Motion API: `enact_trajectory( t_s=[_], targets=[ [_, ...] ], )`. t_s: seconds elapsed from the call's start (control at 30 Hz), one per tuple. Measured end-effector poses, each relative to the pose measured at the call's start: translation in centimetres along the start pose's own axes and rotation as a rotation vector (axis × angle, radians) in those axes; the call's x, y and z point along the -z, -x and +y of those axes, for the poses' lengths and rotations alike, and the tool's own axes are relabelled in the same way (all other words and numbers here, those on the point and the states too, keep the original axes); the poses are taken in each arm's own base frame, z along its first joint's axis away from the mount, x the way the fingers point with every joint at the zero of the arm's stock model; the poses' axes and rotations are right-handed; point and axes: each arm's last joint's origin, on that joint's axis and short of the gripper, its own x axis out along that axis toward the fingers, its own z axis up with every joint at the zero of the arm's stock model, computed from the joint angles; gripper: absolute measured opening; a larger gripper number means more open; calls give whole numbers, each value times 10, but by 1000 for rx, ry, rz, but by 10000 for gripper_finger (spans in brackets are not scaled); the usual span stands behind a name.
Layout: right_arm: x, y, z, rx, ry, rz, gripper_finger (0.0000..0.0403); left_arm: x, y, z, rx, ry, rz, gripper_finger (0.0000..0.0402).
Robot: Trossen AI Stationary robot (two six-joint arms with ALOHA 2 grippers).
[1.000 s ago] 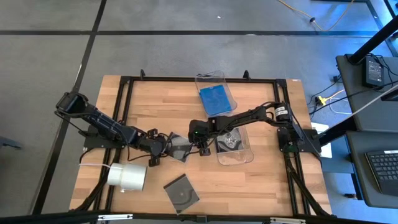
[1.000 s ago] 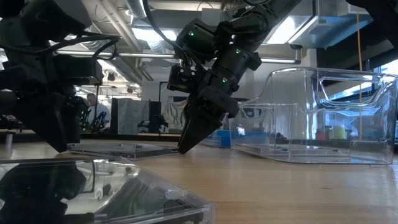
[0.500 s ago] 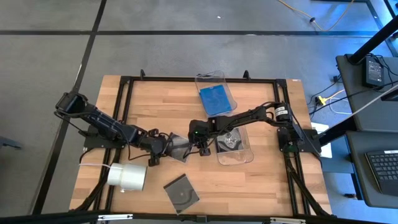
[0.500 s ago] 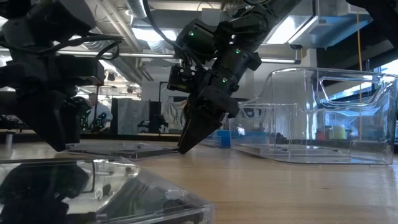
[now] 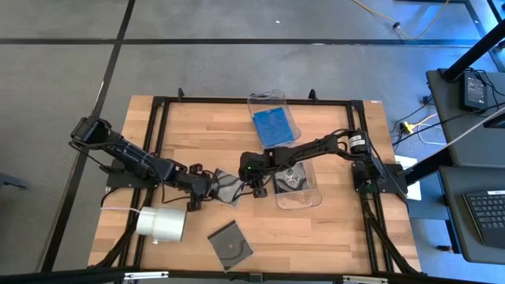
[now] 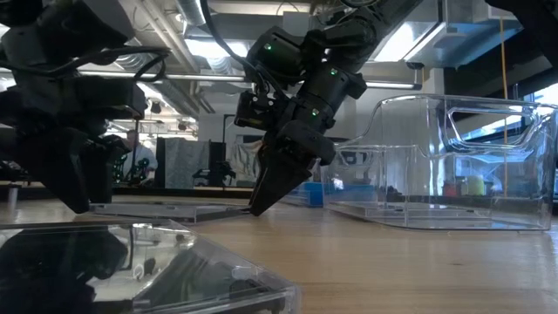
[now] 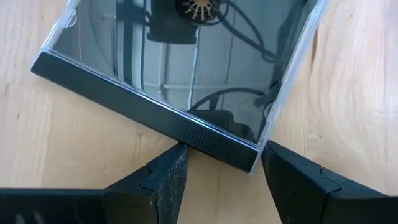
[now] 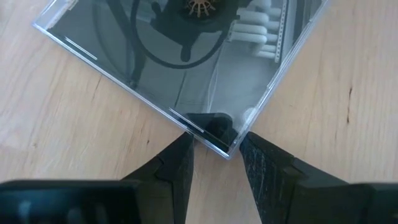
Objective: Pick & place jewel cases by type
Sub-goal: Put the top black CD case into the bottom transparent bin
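Note:
A dark grey jewel case (image 5: 226,186) lies flat on the table between my two grippers. My left gripper (image 5: 202,188) is open at its left corner, and the black spine corner (image 7: 249,158) sits between the fingertips. My right gripper (image 5: 254,184) is part open at the opposite corner. A second dark case (image 5: 230,244) lies flat by the near edge. One blue case (image 5: 272,125) rests in the far clear bin. A case with a disc showing (image 5: 292,180) rests in the right bin. My left gripper (image 7: 224,180) has its fingertips against or just off the case's black spine (image 7: 186,134) beside the corner; I cannot tell whether they touch. My right gripper (image 8: 216,163) has the case's clear corner (image 8: 219,142) between its two fingers, one on each edge. The fingers slant down from the table's right (image 6: 261,196). The case lies flat on the table.
A white roll (image 5: 162,224) lies near the left gripper toward the near-left edge. The clear bin (image 5: 298,189) stands just right of my right gripper, and another clear bin (image 5: 270,110) sits at the far edge. Bare wood shows near-right and far-left.
My left gripper has shifted slightly at the case's left corner. The case and my right gripper have stayed where they were.

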Motion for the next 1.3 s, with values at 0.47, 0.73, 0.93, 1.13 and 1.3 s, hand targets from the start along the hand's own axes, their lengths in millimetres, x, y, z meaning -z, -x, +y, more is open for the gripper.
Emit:
enact_trajectory(
  t_s=[0.47,0.73,0.93,1.13,1.3],
  targets=[
    [0,0,0,1,0,0,139,-4,6,-3,63,-103,-47,198],
    [0,0,0,1,-3,6,139,-4,7,-1,-6,-198,-67,198],
    [1,0,0,3,-3,8,139,-3,7,1,-43,-278,-59,198],
    [1,0,0,6,-1,13,139,-1,8,0,-80,-419,-48,198],
    [2,1,-1,54,0,30,139,0,8,-1,-89,-486,-46,198]
  ],
)
